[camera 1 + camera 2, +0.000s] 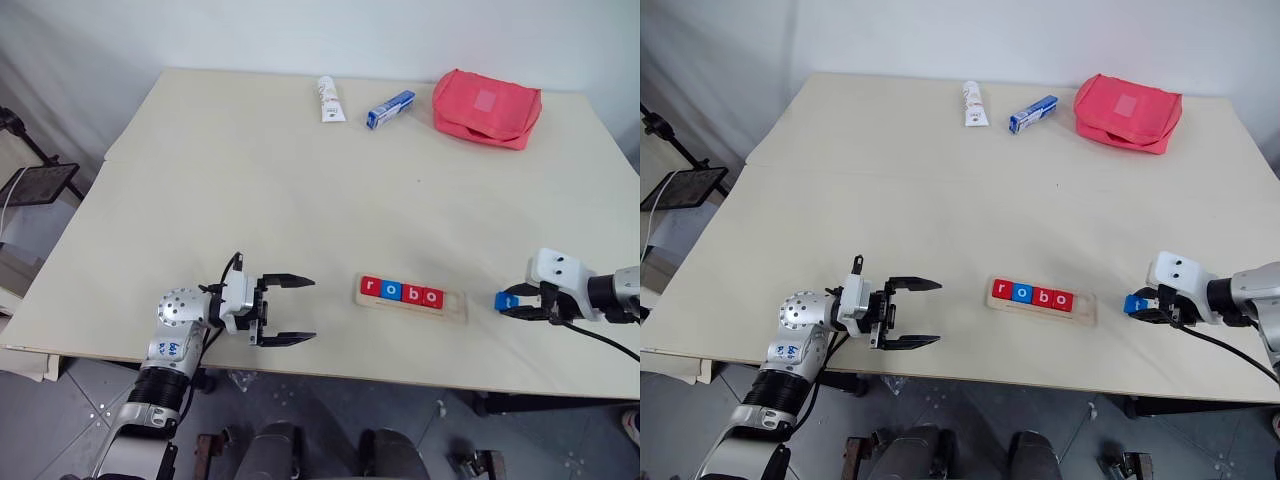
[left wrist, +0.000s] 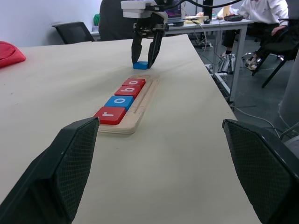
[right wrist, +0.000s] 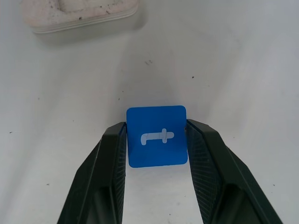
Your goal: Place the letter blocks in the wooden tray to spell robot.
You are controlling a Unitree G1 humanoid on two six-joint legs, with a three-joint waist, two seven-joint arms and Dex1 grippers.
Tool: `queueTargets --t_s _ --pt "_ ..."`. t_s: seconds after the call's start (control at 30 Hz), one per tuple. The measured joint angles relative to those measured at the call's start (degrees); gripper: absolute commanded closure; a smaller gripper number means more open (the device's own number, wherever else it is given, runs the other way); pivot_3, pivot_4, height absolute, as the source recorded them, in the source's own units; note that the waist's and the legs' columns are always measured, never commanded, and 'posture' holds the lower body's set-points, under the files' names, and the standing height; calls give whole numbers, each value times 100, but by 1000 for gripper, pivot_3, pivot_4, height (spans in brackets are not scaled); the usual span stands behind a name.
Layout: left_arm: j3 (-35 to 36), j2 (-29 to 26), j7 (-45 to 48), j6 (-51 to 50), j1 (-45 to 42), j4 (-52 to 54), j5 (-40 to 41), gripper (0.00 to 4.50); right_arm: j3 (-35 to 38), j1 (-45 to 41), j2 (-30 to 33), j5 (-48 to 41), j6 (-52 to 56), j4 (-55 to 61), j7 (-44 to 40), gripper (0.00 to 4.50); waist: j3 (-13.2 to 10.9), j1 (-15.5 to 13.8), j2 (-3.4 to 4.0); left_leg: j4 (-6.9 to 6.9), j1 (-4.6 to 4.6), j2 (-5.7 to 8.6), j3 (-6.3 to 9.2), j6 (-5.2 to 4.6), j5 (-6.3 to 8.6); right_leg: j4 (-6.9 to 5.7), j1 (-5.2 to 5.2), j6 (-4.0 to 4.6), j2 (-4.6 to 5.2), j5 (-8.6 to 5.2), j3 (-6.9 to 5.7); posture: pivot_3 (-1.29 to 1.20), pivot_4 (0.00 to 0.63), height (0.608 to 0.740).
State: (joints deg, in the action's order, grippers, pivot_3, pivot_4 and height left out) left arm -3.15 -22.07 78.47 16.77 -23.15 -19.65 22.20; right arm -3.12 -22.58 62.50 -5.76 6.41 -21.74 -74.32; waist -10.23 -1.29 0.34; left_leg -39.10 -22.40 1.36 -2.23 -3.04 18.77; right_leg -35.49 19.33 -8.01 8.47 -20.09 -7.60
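Note:
The wooden tray [image 1: 455, 308] lies near the table's front edge. It holds four letter blocks in a row: red r [image 1: 371, 288], blue o [image 1: 390, 291], red b [image 1: 411, 294], red o [image 1: 432, 297]. Its right end is bare. A blue t block [image 3: 157, 136] lies flat on the table just right of the tray, and my right gripper [image 1: 512, 303] is shut on it, one finger against each side. My left gripper [image 1: 312, 310] hovers left of the tray, pointing toward it, open and holding nothing.
At the table's far side lie a white tube [image 1: 330, 100], a blue-and-white box [image 1: 390, 109] and a red pouch [image 1: 487, 108]. The table's front edge runs just below the tray. A seated person [image 2: 261, 14] is at a desk beyond the table.

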Motion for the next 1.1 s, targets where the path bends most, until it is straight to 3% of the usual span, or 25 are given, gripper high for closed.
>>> queueTargets --t_s 0.4,0.77,1.1 --pt "-16 74 -1 0 -69 -6 -1 0 59 85 -129 -400 1358 1812 32 3038 0 -13 0 0 -2 2 3 1 0 0 2 0 1 0 1 0 150 740" --pt "-20 101 -104 -1 1 77 -3 0 -524 -364 -392 -162 1378 1617 57 3038 0 2 0 2 -3 1 3 1 0 0 5 0 0 0 0 0 150 740" --pt "-20 100 -218 -6 99 138 -3 0 -591 -488 -472 -21 1386 1599 -34 3038 0 0 0 2 -3 1 3 1 0 -1 4 0 0 0 0 0 150 740"
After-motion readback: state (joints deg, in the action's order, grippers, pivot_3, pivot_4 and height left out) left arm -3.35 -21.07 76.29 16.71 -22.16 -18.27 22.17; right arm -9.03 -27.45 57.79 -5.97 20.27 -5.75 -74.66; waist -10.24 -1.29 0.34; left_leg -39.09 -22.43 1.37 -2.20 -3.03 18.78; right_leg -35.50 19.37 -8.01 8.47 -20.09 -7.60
